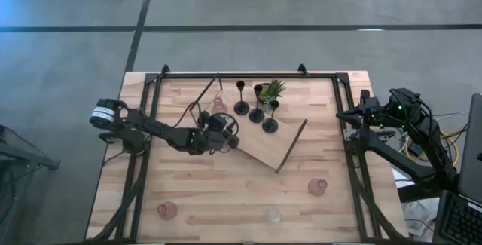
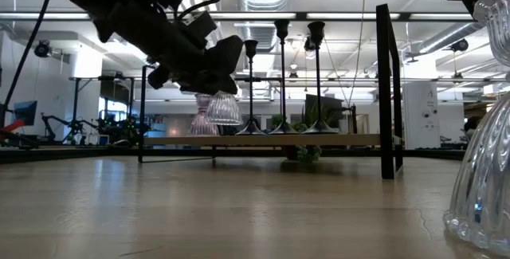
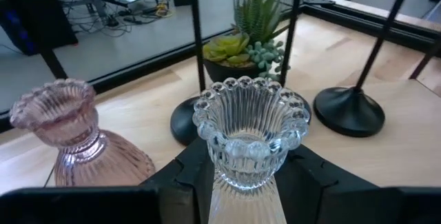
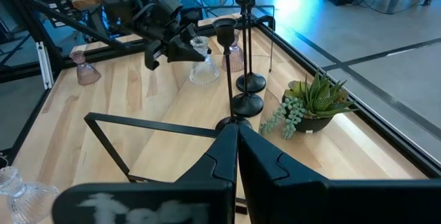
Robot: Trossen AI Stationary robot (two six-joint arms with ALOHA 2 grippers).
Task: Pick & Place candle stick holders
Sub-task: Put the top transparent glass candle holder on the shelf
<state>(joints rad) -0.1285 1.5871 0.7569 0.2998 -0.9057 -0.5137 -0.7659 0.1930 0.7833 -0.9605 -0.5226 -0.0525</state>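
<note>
The left gripper [image 1: 221, 132] hung just above the wooden board [image 1: 260, 148] near the desk's [image 1: 226, 200] far middle, its fingers [image 3: 186, 176] clamped narrowly on the stem of a clear glass cup [image 3: 249, 131], which was off the board's surface in the low view. A pink glass cup [image 3: 69, 134] already stood on the board just beside it, and three black candle stick holders [image 1: 256, 103] rose from the board's far side next to a small potted plant [image 1: 274, 89]. Three more cups waited on the bare desk: a pink one [image 1: 166, 210] at the near left, a clear one [image 1: 274, 216] at the near middle and a pink one [image 1: 318, 187] toward the near right. By that count the job looked roughly half done, with the held cup to set down and three to fetch. The right gripper [image 4: 236, 141] waited at the desk's right edge, fingers pressed together and empty.
</note>
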